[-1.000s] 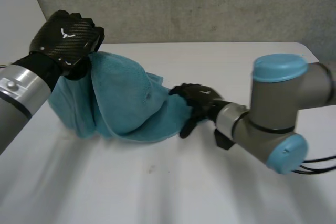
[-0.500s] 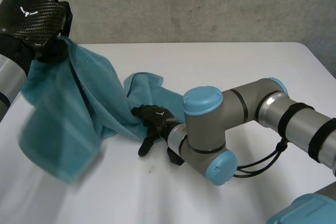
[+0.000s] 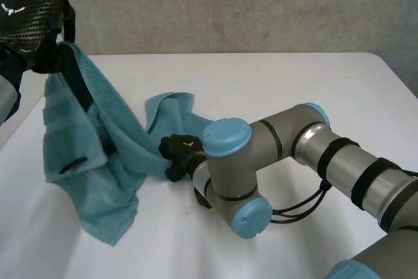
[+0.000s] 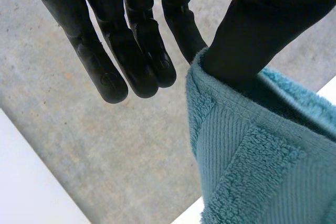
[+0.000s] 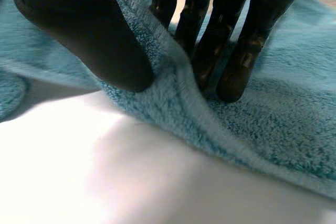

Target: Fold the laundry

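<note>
Item: one teal terry towel (image 3: 78,122), hemmed, with a ribbed band along the edge seen in the left wrist view (image 4: 262,166); a small dark tag (image 3: 72,164) is carried on the hanging face. The towel is held up at one corner above the near-left part of the white table (image 3: 294,83), draped down in loose folds, with its lower end resting on the tabletop and a further part spread flat toward the table's middle. Surroundings: a grey rough wall (image 3: 228,4) is set behind the table. Part of the spread towel is screened in the head view by the right arm (image 3: 261,155), which is bent across the table's middle. Left hand (image 3: 29,27): raised high over the table's left edge; the towel's hem is pinched between the thumb (image 4: 252,30) and one finger, the other fingers (image 4: 131,40) being held straight and clear of the cloth. Right hand (image 3: 177,155): set low on the table at the towel's lying edge; a raised ridge of the cloth (image 5: 273,124) is clamped between the thumb (image 5: 89,35) and the fingers (image 5: 231,35).
</note>
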You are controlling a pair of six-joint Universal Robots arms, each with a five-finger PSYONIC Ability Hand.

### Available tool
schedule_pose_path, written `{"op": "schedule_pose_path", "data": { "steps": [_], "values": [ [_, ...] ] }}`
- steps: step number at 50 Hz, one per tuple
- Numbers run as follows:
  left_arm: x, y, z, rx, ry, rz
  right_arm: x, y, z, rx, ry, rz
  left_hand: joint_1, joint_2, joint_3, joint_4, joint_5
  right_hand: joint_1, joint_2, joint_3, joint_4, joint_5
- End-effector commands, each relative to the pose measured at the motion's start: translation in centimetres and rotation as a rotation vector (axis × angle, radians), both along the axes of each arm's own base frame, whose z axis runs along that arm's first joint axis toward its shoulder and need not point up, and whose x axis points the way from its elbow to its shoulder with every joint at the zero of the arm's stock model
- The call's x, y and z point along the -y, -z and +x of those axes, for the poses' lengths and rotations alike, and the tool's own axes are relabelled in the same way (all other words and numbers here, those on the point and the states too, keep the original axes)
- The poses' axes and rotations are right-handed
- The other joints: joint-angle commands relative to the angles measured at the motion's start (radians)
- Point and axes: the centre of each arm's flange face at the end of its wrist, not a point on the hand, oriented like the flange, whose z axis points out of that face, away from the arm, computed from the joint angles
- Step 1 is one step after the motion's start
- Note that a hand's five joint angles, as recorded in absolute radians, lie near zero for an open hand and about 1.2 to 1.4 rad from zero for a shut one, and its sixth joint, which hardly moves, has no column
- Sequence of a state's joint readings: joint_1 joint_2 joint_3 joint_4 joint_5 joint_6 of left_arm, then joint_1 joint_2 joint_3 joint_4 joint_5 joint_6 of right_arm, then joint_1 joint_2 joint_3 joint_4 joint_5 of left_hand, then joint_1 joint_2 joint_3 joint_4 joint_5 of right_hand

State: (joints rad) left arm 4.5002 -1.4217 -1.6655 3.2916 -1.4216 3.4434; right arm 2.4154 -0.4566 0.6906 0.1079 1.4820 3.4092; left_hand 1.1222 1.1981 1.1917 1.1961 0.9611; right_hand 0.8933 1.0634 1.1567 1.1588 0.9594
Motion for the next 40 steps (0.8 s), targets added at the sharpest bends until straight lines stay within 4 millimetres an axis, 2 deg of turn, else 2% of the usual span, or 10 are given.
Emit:
{"op": "schedule_pose_path", "data": {
  "steps": [1, 6, 13, 20, 29, 33, 34, 37, 38, 40],
  "values": [
    [1.9, 1.1, 2.4, 0.008, -0.087, 0.033, 1.9, -6.3, -1.7, 0.038, 0.19, -0.123, 0.274, 0.198, 0.205, 0.2, 0.261, 0.503, 0.333, 0.24, 0.237, 0.262],
    [2.6, 1.0, 3.1, 0.007, -0.113, 0.026, 3.8, -13.2, -5.1, 0.053, 0.249, -0.277, 0.274, 0.198, 0.205, 0.2, 0.261, 0.503, 0.333, 0.24, 0.237, 0.262],
    [3.4, 2.7, 3.0, 0.018, -0.111, 0.078, 5.8, -19.5, -10.2, -0.161, 0.263, -0.576, 0.274, 0.198, 0.205, 0.2, 0.261, 0.503, 0.333, 0.24, 0.237, 0.262],
    [3.3, 9.1, 0.7, 0.068, -0.007, 0.291, 2.6, -20.1, -13.4, -0.527, 0.135, -0.689, 0.274, 0.198, 0.205, 0.2, 0.261, 0.503, 0.333, 0.24, 0.237, 0.262],
    [4.4, 15.1, -1.5, 0.115, 0.057, 0.469, 0.6, -15.9, -15.4, -0.723, 0.001, -0.52, 0.274, 0.198, 0.205, 0.2, 0.261, 0.503, 0.333, 0.24, 0.237, 0.262],
    [6.5, 15.4, -2.7, 0.116, 0.076, 0.445, 2.2, -12.7, -14.6, -0.791, -0.033, -0.489, 0.274, 0.198, 0.205, 0.2, 0.261, 0.503, 0.333, 0.24, 0.237, 0.262],
    [7.6, 14.8, -3.5, 0.111, 0.086, 0.405, 4.8, -12.2, -13.7, -0.768, 0.012, -0.527, 0.274, 0.198, 0.205, 0.2, 0.261, 0.503, 0.333, 0.24, 0.237, 0.262],
    [9.7, 12.6, -4.7, 0.087, 0.098, 0.3, 7.2, -14.3, -12.8, -0.703, 0.099, -0.63, 0.274, 0.198, 0.205, 0.2, 0.261, 0.503, 0.333, 0.24, 0.237, 0.262],
    [11.0, 10.4, -5.4, 0.062, 0.106, 0.213, 8.5, -16.4, -12.4, -0.646, 0.168, -0.715, 0.274, 0.198, 0.205, 0.2, 0.261, 0.503, 0.333, 0.24, 0.237, 0.262],
    [11.5, 9.2, -5.7, 0.052, 0.11, 0.161, 9.5, -18.9, -11.8, -0.569, 0.242, -0.816, 0.274, 0.198, 0.205, 0.2, 0.261, 0.503, 0.333, 0.24, 0.237, 0.262]
  ]
}}
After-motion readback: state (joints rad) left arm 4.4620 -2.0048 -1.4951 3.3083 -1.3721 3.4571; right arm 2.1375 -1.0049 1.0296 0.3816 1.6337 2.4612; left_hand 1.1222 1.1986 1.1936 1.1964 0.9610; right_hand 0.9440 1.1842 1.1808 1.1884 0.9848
